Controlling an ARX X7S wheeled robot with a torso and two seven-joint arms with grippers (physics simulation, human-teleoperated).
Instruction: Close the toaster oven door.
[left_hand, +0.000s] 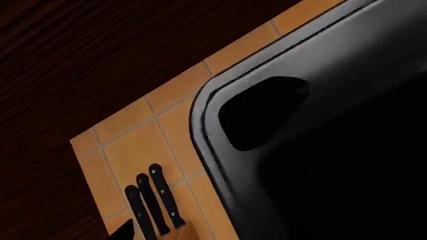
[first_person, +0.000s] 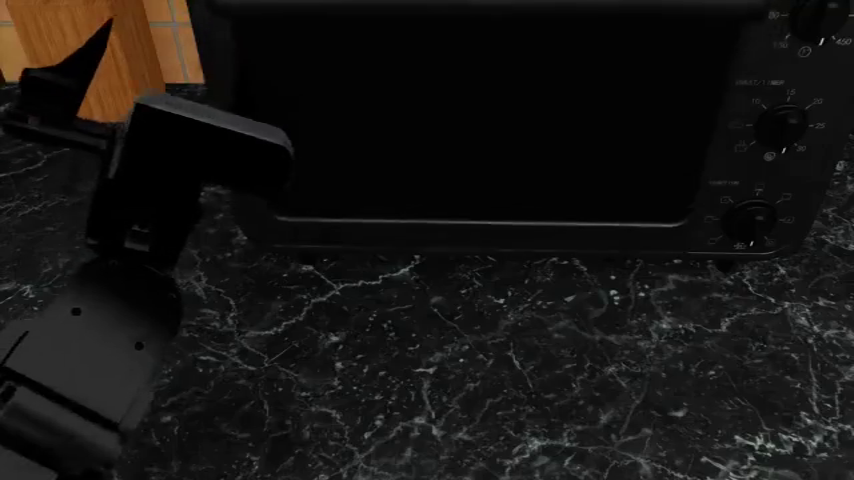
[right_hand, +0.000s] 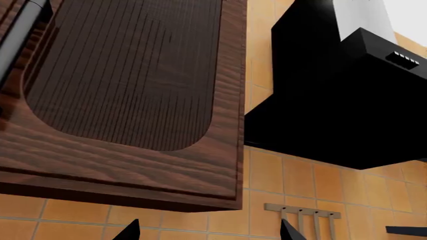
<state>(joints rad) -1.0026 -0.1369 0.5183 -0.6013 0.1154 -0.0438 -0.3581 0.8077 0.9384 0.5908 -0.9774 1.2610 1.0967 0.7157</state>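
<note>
We see the toaster oven (first_person: 507, 130) at the back edge of the black marble counter (first_person: 507, 370), its door (first_person: 467, 120) apparently upright against the front — so we judge the closing step all but done. Our left gripper (first_person: 187, 165) sits by the oven's left corner; whether its fingers are parted, we cannot tell. The right gripper's (right_hand: 208, 231) fingertips stand apart, aimed at the wall cabinet (right_hand: 133, 100). Next — confirm the door is seated, then retreat.

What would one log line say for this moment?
oven door: looks shut | left arm: beside oven | right claw: open, facing wall
</note>
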